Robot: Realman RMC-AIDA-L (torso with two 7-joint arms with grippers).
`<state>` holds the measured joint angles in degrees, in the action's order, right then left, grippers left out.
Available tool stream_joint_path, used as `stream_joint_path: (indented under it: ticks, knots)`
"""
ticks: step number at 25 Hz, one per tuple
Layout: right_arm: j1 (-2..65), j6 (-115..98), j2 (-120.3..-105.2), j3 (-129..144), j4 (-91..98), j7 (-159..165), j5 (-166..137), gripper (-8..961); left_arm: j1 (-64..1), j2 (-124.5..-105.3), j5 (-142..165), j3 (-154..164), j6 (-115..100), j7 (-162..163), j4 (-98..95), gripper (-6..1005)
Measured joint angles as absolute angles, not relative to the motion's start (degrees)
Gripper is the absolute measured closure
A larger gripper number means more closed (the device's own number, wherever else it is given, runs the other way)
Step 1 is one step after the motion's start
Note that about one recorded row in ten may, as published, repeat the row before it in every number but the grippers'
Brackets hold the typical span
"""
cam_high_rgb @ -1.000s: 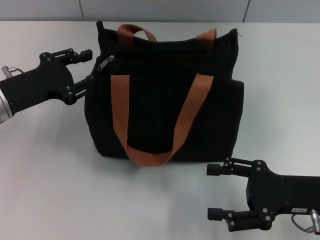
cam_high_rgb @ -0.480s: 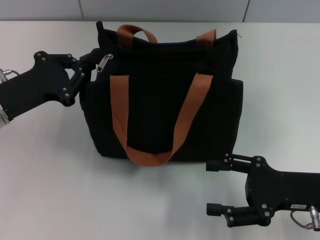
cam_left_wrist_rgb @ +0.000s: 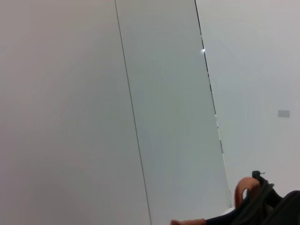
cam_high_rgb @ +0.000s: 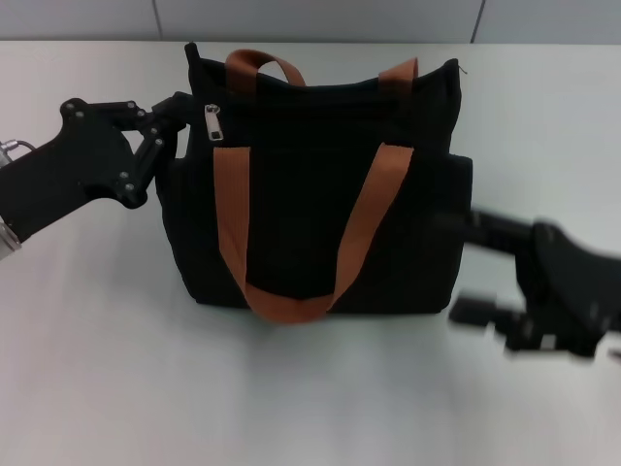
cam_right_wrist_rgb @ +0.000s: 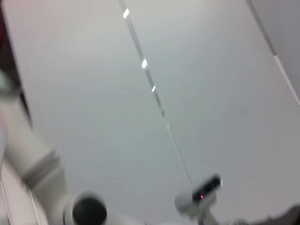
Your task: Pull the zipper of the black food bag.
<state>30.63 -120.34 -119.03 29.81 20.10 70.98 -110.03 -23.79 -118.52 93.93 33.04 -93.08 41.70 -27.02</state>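
On table, head view: black food bag (cam_high_rgb: 320,184) upright, centred.
Zipper (cam_high_rgb: 214,123): top left corner of bag.
Left gripper (cam_high_rgb: 180,110): jaws together at that corner.
Right gripper (cam_high_rgb: 475,267): beside bag's right side, jaws apart.
Left wrist view: bag edge (cam_left_wrist_rgb: 269,208), wall.

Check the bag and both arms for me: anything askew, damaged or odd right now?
Nothing stands out. The black food bag stands upright, the zipper hanging at its left corner beside the left gripper. The right gripper is by the bag's right side.
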Motion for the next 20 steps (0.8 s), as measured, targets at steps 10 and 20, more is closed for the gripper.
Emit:
stream_joint_path:
  ticks: [10,20]
  knots:
    - [41.40,-113.56,-118.35,30.06,28.62,99.96,-106.12,135,-23.77,-118.53,92.54,33.05,-94.28,40.01,-25.91,973]
    - [51.23,-102.84,-117.07,40.96,33.23,113.25,-106.30,137,-23.81,-118.39,92.40,33.05,-94.52,40.47,-25.92,973]
